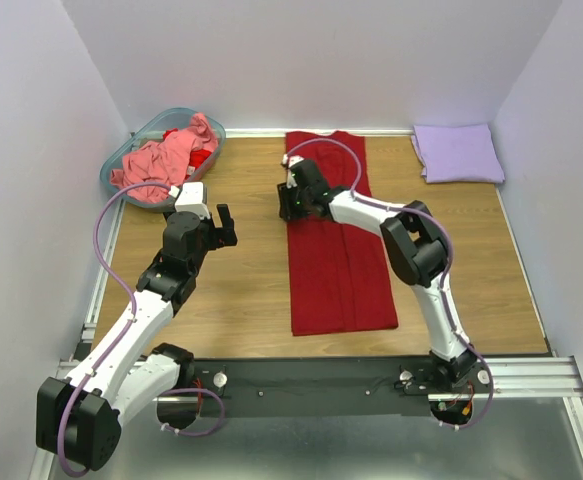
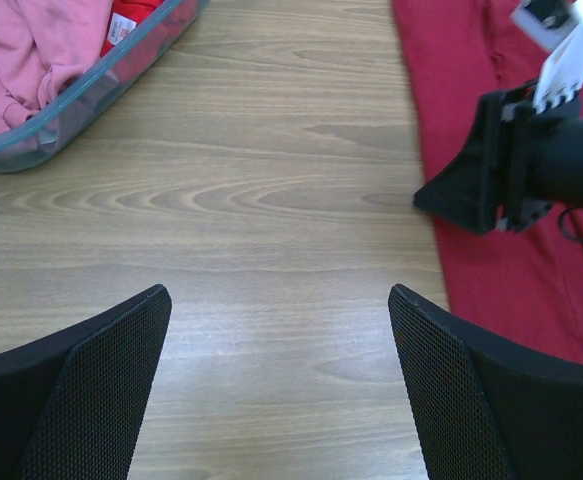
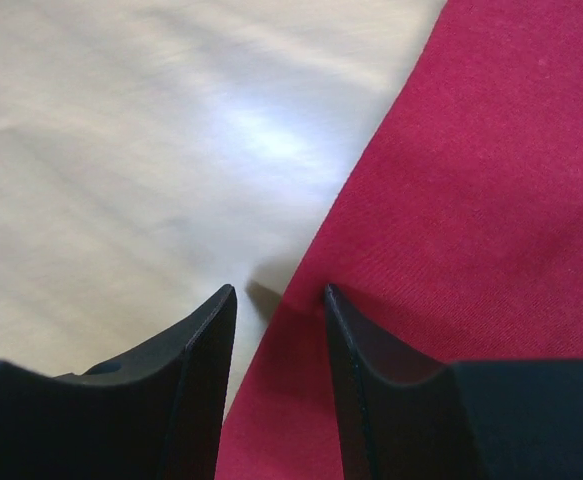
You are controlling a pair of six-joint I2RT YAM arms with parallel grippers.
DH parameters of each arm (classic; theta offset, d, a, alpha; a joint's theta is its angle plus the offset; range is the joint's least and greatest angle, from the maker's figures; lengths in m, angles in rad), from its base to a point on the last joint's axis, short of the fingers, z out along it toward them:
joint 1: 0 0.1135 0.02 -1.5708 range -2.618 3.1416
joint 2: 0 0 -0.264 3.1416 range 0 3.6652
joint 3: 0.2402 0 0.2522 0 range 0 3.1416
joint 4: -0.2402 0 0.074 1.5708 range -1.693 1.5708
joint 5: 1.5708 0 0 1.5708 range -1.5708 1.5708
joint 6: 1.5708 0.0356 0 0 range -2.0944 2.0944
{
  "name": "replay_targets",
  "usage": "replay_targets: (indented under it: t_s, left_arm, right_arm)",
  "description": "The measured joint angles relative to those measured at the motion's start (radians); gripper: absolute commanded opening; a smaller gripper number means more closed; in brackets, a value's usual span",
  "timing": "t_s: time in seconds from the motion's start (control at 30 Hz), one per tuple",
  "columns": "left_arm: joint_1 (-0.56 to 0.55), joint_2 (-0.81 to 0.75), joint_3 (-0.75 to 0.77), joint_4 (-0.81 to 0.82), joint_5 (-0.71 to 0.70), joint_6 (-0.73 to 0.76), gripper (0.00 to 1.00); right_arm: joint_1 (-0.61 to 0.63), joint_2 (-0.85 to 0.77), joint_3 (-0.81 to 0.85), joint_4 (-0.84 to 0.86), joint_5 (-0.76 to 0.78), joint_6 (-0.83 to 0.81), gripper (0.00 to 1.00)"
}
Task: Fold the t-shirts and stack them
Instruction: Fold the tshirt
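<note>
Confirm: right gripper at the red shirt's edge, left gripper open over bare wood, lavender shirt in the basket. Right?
No. The basket holds the pink shirt; the lavender shirt lies folded at the table's far right corner, as the top view shows. The right gripper at the red shirt's edge and left gripper open over bare wood are correct.

Boxed in on 3 sides by plain pale lavender-white walls (image 1: 321, 60): light wood-grain desk (image 1: 241, 290), rectangular. Thin white trim strip (image 1: 261, 132) along far edge. Silver aluminium rail (image 1: 531, 375) across near edge, w/ dull grey metal sheet (image 1: 321, 450) below. Soft even light; bright glare patch (image 3: 261, 130) on wood.
</note>
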Motion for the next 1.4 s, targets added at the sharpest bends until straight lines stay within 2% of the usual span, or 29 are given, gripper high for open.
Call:
replay_targets:
  t_s: [0.27,0.47,0.6,0.77,0.87,1.03,1.23,1.4]
  left_arm:
    - [0.0,0.002,0.0,-0.002,0.0,-0.002,0.97]
    - [0.0,0.048,0.013,-0.011,0.009,-0.029,0.97]
    - [0.0,0.101,0.038,-0.025,0.032,-0.05,0.94]
    - [-0.003,0.237,0.134,-0.058,0.069,-0.08,0.84]
    - [-0.023,0.364,0.22,-0.069,0.089,-0.096,0.79]
    - [-0.071,0.557,0.359,-0.096,0.121,-0.114,0.71]
    - [-0.116,0.833,0.598,-0.124,0.156,-0.125,0.67]
    - [-0.123,1.01,0.73,-0.153,0.163,-0.126,0.65]
  right_arm:
    - [0.116,0.0,-0.007,0.023,-0.024,0.0,0.49]
    - [0.116,-0.005,0.032,-0.034,-0.023,0.009,0.53]
    - [0.102,-0.08,0.011,-0.069,-0.014,0.017,0.53]
    - [0.048,-0.323,-0.195,-0.071,0.003,0.053,0.52]
    - [-0.036,-0.506,-0.375,-0.084,0.029,0.076,0.51]
    - [-0.147,-0.7,-0.606,-0.163,0.07,0.106,0.5]
    - [-0.146,-0.806,-0.812,-0.267,0.05,0.14,0.41]
    - [-0.145,-0.827,-0.903,-0.309,-0.023,0.165,0.41]
